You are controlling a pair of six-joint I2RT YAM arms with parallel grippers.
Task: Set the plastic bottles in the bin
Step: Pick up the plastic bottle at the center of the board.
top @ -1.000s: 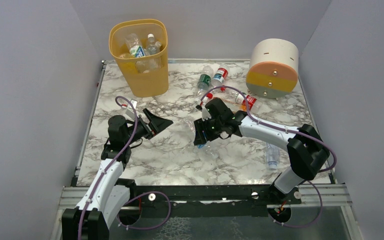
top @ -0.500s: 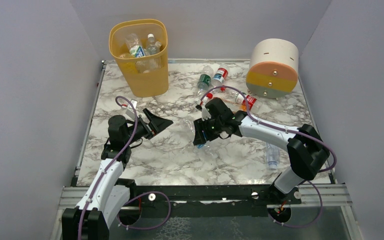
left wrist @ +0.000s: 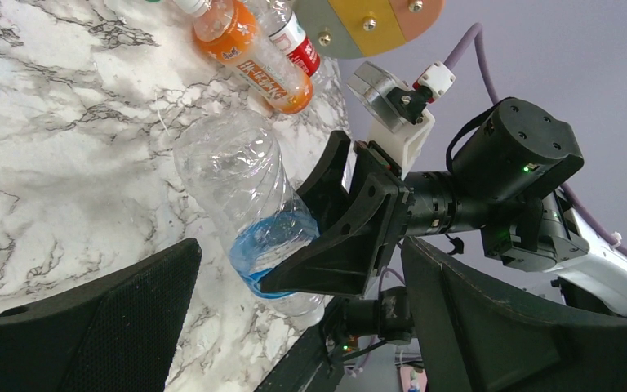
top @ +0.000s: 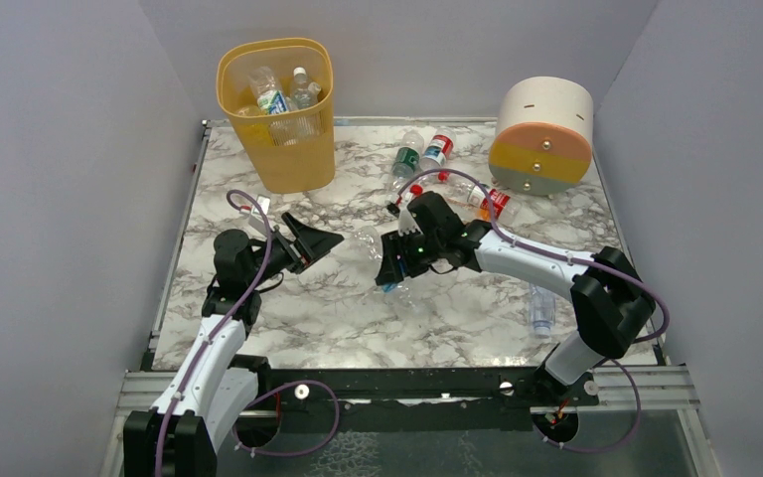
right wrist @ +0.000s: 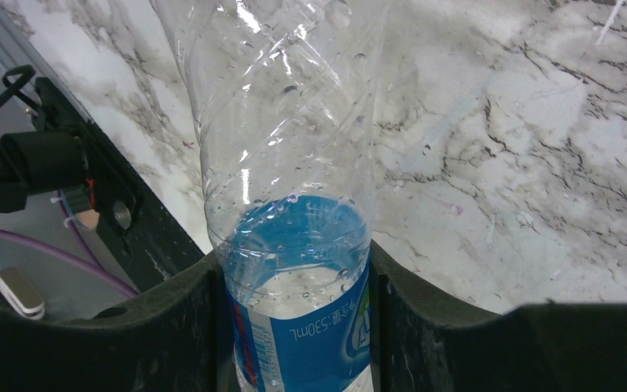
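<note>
- The held bottle (right wrist: pixel 292 163) is clear with a blue label. It hangs above the middle of the bench (top: pixel 308 318), with its bare body pointing toward the left arm.
- The right hand (top: pixel 389 266) is closed on this bottle, and both fingers (right wrist: pixel 171 327) press on the label end.
- The left hand (top: pixel 316 234) is spread wide and holds nothing. It faces the bottle's free end from just beside it.
- This looks like a handover. Bring the clear body squarely between the left fingers, and close the left hand before you loosen the right.
- The thin wall will probably dent and slip, so take it around the middle of the body, not at the tip.
- The bin (top: pixel 288 159) stands at the far left corner, nearer the left arm, with several bottles (top: pixel 278 94) already inside. Lift well above its rim before letting go.
- More loose bottles (top: pixel 422 154) lie near the round drum (top: pixel 541 134), and one lone bottle (top: pixel 541 308) lies beside the right arm. Keep that arm's elbow off them.
</note>
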